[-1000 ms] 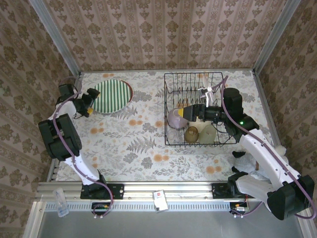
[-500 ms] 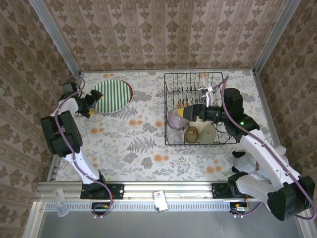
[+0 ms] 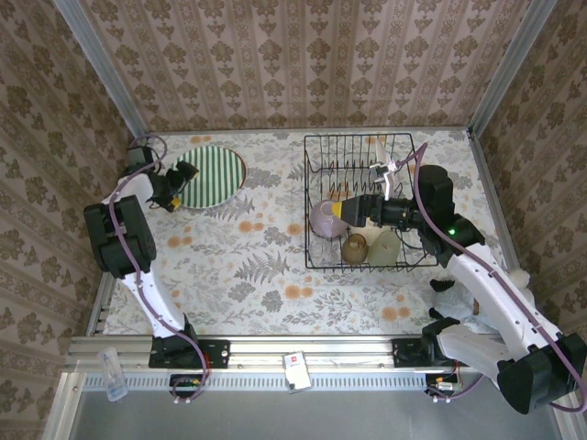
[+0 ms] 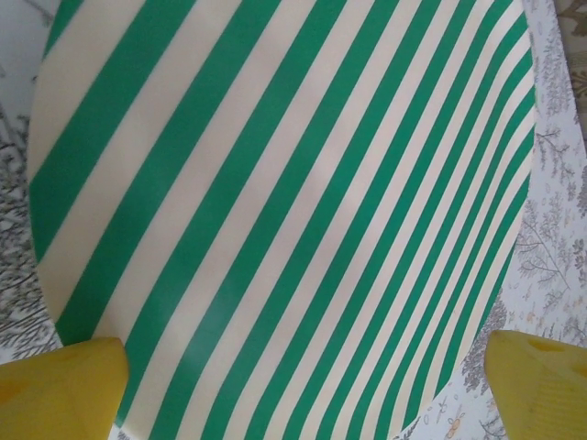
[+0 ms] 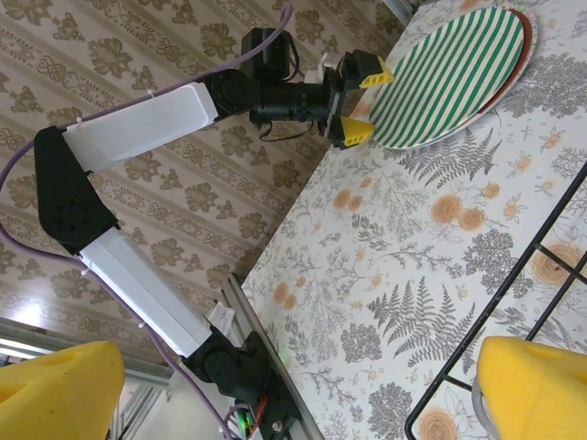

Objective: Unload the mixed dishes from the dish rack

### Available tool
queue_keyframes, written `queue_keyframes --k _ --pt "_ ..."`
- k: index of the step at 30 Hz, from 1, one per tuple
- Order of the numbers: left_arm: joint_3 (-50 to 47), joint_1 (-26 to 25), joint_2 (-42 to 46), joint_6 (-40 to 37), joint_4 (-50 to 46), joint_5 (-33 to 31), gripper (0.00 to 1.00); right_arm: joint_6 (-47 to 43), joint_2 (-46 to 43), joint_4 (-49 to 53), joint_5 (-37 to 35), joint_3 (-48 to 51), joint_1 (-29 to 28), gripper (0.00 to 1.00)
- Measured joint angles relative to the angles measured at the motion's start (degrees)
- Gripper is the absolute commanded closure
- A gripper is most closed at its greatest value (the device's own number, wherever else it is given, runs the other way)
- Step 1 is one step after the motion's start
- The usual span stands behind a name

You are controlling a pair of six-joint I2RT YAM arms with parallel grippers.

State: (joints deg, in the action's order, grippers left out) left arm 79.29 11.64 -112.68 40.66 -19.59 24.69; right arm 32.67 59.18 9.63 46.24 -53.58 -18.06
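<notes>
Tabletop holds the striped plate, my open left gripper has shifted along its rim, and my open right gripper likely takes the lavender bowl from the dish rack next.

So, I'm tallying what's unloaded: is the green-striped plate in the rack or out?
Out. The green-striped plate lies flat at the table's far-left corner, well apart from the dish rack.

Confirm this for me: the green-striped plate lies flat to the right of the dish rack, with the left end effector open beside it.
Wrong on the side. The green-striped plate lies flat to the left of the dish rack, as the top external view shows, with the left end effector open beside it.
</notes>
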Motion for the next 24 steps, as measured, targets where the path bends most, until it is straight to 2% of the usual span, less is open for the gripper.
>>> queue_keyframes --k 11,16,24 --pt "-2.0 -0.3 1.0 0.3 1.2 -0.6 0.0 -1.4 -1.5 2.7 -2.8 0.1 -0.1 0.0" --pt "-7.4 0.5 8.2 -0.2 -1.2 -2.6 0.0 -2.9 -2.6 6.2 -7.7 -0.3 -0.1 0.0" --pt "-9.3 1.5 22.6 -4.2 -5.3 -4.1 0.0 -5.1 -4.2 11.7 -18.7 -3.3 -0.1 0.0"
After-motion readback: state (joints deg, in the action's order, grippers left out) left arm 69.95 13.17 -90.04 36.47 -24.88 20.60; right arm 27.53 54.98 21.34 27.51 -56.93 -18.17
